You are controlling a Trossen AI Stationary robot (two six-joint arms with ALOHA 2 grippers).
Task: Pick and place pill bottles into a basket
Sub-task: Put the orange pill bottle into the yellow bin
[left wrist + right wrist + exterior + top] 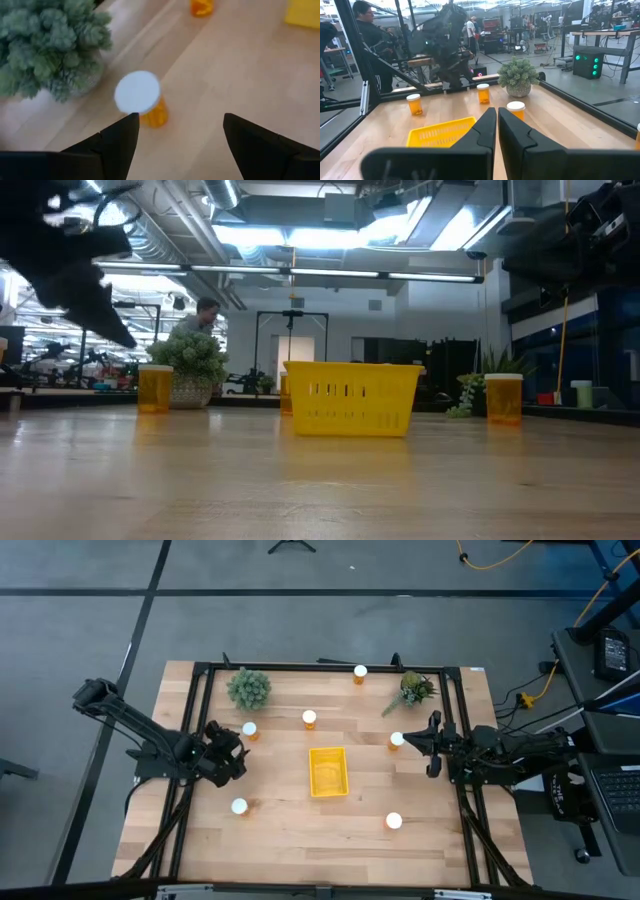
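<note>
Several orange pill bottles with white caps stand upright on the wooden table around the yellow basket (329, 771). My left gripper (180, 125) hangs open above the table's left part, slanting down toward one pill bottle (137, 95), (249, 729) that stands just ahead of its fingertips, beside a green plant (45, 45). The fingers touch nothing. My right gripper (497, 112) waits shut and empty at the table's right edge (427, 745), level, pointing toward the basket (442, 132).
Other bottles stand at the far edge (360, 671), behind the basket (309, 719), near my right gripper (397, 740) and toward the near edge (239, 806), (393, 821). A second plant (415, 690) sits at the far right. A black frame (200, 675) rims the table. People stand beyond it.
</note>
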